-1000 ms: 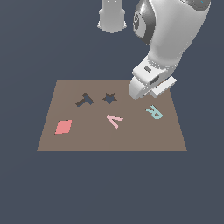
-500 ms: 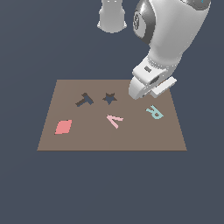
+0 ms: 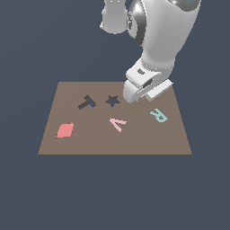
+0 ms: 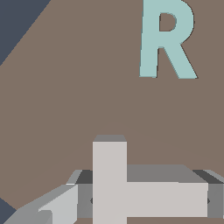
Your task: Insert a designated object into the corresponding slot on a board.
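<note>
**Wrist view: grey T block clamped low over the board**

Wrist view shows the light grey T-shaped block (image 4: 131,188) filling the near part of the picture, with the hand (image 4: 144,199) clamped on it: a grey finger (image 4: 57,208) presses against one side of the block and a darker pad edge (image 4: 215,199) shows at the other end. Beyond the block lies the brown board (image 4: 65,109), with the teal R (image 4: 168,39) flat on it.

From the exterior view, the hand (image 3: 137,96) hangs over the board (image 3: 148,139) near its far edge, just to the right of the dark star-shaped cutout (image 3: 112,101); the block itself is hidden there. The dark T-shaped slot (image 3: 86,103) sits further to the exterior view's left, well apart from the hand. The pink V (image 3: 117,123) lies nearer the camera, the red diamond (image 3: 65,130) toward the left edge, and the teal R (image 3: 158,115) to the right.
</note>
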